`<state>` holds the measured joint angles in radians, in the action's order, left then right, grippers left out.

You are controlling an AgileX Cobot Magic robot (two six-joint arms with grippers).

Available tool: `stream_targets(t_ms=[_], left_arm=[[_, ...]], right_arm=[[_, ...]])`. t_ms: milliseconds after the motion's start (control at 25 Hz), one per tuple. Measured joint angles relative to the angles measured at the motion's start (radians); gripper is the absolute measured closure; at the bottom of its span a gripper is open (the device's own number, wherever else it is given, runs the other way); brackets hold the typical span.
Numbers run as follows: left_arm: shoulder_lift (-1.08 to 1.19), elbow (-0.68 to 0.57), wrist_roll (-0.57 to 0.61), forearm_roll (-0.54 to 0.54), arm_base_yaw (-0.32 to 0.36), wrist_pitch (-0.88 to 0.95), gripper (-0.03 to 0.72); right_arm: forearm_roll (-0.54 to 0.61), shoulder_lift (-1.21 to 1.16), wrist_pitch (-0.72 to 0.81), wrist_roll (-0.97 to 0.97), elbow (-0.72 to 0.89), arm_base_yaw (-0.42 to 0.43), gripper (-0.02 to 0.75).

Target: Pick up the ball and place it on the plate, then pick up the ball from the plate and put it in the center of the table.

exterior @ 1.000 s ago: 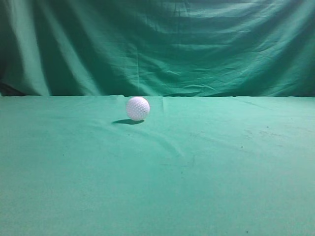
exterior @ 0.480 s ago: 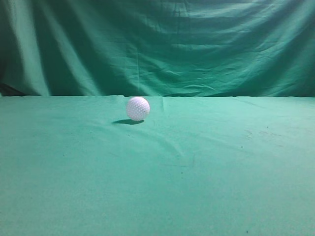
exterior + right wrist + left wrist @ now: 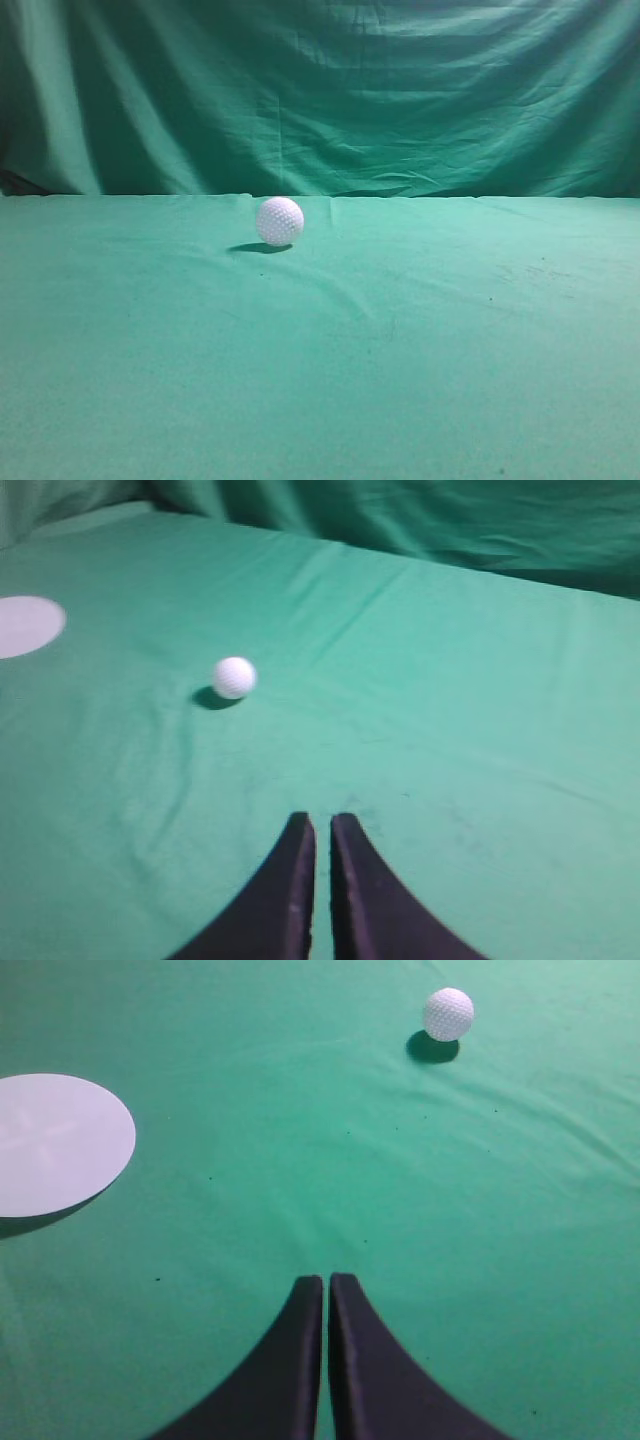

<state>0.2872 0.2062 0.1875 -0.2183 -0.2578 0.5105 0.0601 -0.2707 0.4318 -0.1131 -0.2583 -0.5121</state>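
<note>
Ball (image 3: 279,221) sits loose on bench (image 3: 420,380), apart from plate (image 3: 55,1142); both grippers' fingers (image 3: 305,1360) (image 3: 292,890) pressed narrow, holding nothing. No way to tell which stage.

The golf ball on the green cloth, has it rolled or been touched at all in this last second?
Nothing visibly changed. The ball sits at the same spot on the table as a second ago, and no arm has come into the outside camera's view.
</note>
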Motion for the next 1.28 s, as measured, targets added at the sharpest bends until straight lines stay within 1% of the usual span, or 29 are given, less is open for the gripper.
stream_targets(t_ms=[120,280,440,680,840,1080,1280], left_arm=[[0.000,0.000,0.000,0.000,0.000,0.000,0.688],[0.000,0.000,0.000,0.000,0.000,0.000,0.688],[0.000,0.000,0.000,0.000,0.000,0.000,0.688],[0.000,0.000,0.000,0.000,0.000,0.000,0.688],[0.000,0.000,0.000,0.000,0.000,0.000,0.688],[0.000,0.000,0.000,0.000,0.000,0.000,0.688],[0.000,0.000,0.000,0.000,0.000,0.000,0.688]], right_arm=[[0.045,0.051,0.033,-0.066,0.002,0.100,0.690],[0.112,0.118,0.029,-0.109,0.056,0.223,0.690],[0.158,0.178,-0.020,-0.120,0.142,0.303,0.690],[0.184,0.243,-0.105,-0.122,0.250,0.382,0.690],[0.191,0.278,-0.114,-0.122,0.284,0.445,0.690],[0.189,0.279,-0.109,-0.126,0.287,0.460,0.690],[0.187,0.279,-0.056,-0.151,0.287,0.460,0.690]])
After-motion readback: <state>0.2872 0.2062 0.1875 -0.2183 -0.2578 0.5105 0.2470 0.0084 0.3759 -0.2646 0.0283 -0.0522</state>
